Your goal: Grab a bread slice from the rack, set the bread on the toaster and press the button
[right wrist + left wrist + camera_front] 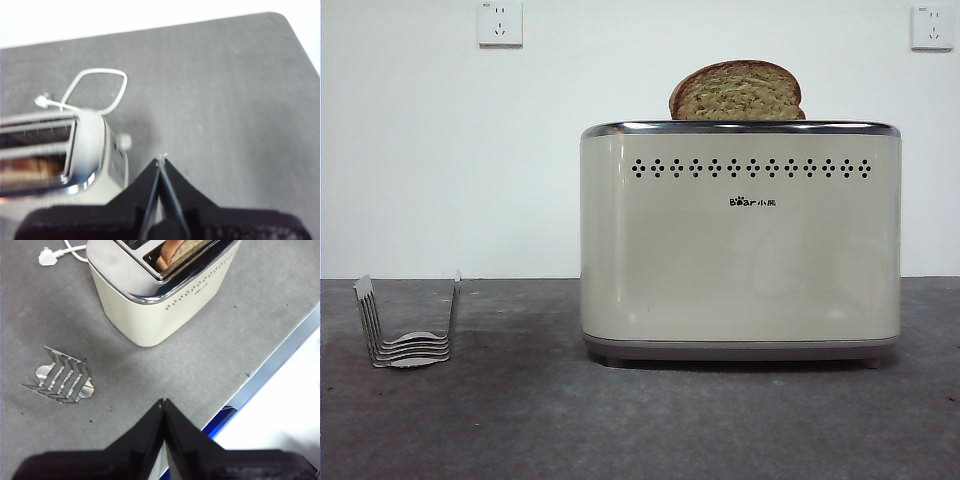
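Note:
The slice of bread (pixel 737 91) stands upright in a slot of the cream toaster (pixel 740 250), its rounded top sticking out above the chrome rim. The left wrist view shows the bread (pixel 176 251) in the slot of the toaster (pixel 150 305). The silver wire rack (pixel 408 325) stands empty at the table's left; it also shows in the left wrist view (pixel 62 380). My left gripper (pixel 163 402) is shut and empty, high above the table near its front edge. My right gripper (pixel 161 159) is shut and empty, high above the toaster's (pixel 55 150) end and its round knob (pixel 125 142).
The toaster's white cord and plug (pixel 80 97) lie on the grey table behind the toaster; the plug also shows in the left wrist view (pixel 47 257). Two wall sockets (pixel 500 24) sit on the white wall. The table's front edge (pixel 270 365) runs near my left gripper.

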Controlling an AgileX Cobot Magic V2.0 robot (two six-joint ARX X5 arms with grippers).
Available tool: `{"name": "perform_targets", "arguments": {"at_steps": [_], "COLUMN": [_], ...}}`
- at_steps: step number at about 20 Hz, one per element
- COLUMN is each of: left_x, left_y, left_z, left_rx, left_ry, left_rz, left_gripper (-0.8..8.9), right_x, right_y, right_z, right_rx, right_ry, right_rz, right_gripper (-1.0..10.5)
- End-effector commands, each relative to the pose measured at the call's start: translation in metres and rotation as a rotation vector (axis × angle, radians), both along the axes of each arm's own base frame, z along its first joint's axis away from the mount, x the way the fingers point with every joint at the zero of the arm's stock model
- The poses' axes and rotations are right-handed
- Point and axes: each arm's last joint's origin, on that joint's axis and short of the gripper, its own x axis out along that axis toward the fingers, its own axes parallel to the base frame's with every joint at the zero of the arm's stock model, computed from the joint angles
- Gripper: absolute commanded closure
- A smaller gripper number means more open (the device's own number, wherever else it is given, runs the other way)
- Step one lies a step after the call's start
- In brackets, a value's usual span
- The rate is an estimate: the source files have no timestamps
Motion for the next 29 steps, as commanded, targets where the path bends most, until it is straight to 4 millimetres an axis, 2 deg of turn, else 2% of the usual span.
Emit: {"name": "perform_targets", "arguments": {"at_steps": [1,7,12,15,18,20,22,25,27,29], "left_x": [0.005,0.014,0.018,0.022,0.02,0.023,0.029,0.03,0.023,0.014], "left_y": [-0.005,-0.015,-0.012,0.002,0.026,0.043,0.059,0.079,0.086,0.091], "left_z": [-0.003,-0.009,-0.009,-0.007,-0.005,-0.013,-0.036,-0.094,-0.137,-0.18], "left_rx": [0.018,0.049,0.05,0.032,0.041,0.015,-0.065,-0.187,-0.204,-0.186], "left_ry": [0.01,0.04,0.041,0.03,-0.019,-0.107,-0.287,-0.593,-0.672,-0.661], "left_rz": [-0.005,-0.007,0.028,0.109,0.188,0.293,0.414,0.56,0.612,0.646], "left_gripper": [8.17,8.16,8.17,8.17,8.17,8.17,8.17,8.16,8.16,8.16], "right_x": [-0.005,0.004,0.033,0.054,0.077,0.091,0.104,0.12,0.132,0.142], "right_y": [0.0,-0.002,-0.009,-0.014,-0.018,-0.022,-0.024,-0.027,-0.03,-0.032], "right_z": [0.0,-0.005,-0.015,-0.024,-0.035,-0.044,-0.051,-0.061,-0.065,-0.067], "right_rx": [-0.016,0.023,0.01,0.02,0.025,0.03,0.037,0.042,0.039,0.034], "right_ry": [0.053,0.122,0.212,0.275,0.342,0.389,0.43,0.462,0.448,0.412], "right_rz": [-0.026,-0.045,-0.079,-0.078,-0.083,-0.083,-0.083,-0.082,-0.082,-0.083], "right_gripper": [9.5,9.5,9.5,9.5,9.5,9.5,9.5,9.5,9.5,9.5]}}
